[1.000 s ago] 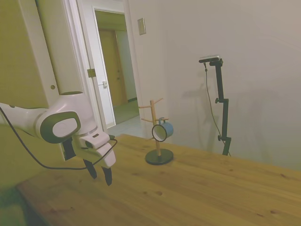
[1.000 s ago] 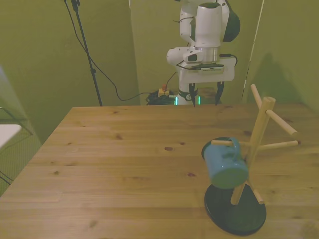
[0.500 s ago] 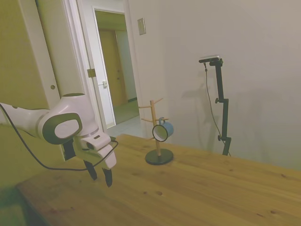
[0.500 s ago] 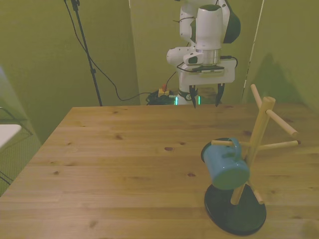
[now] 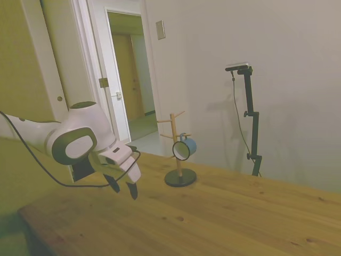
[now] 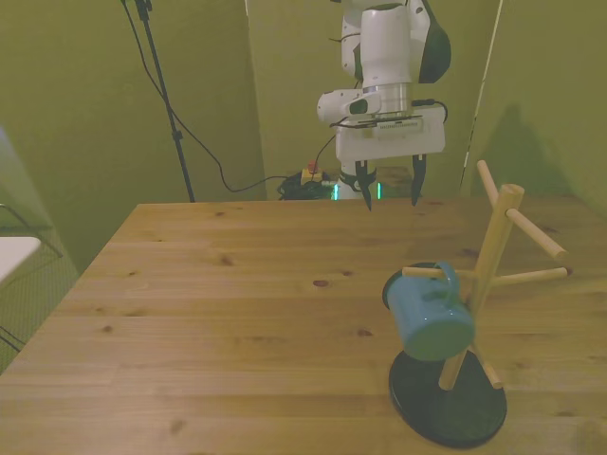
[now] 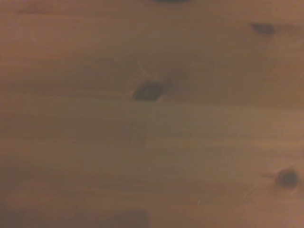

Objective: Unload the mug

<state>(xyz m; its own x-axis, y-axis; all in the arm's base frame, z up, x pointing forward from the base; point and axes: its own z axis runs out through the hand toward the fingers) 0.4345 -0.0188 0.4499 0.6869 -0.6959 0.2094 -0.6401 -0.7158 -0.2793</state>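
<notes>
The small blue-green mug hangs by its handle on a peg of a wooden mug tree with a round black base, at the front view's right. In the side view the mug shows its white inside, mouth turned sideways. My gripper hovers open above the far part of the table, well away from the mug, with nothing between its dark fingers. In the side view the gripper hangs tilted above the table's left end. The wrist view shows only blurred wood grain with knots.
The wooden table spreads wide between gripper and mug tree. The tree's black base sits near the bottom of the front view. Several bare pegs stick out of the tree. An open doorway lies behind the table in the side view.
The arm has swung forward over the table toward the mug tree and the gripper has tilted. Mug and tree have not moved.
</notes>
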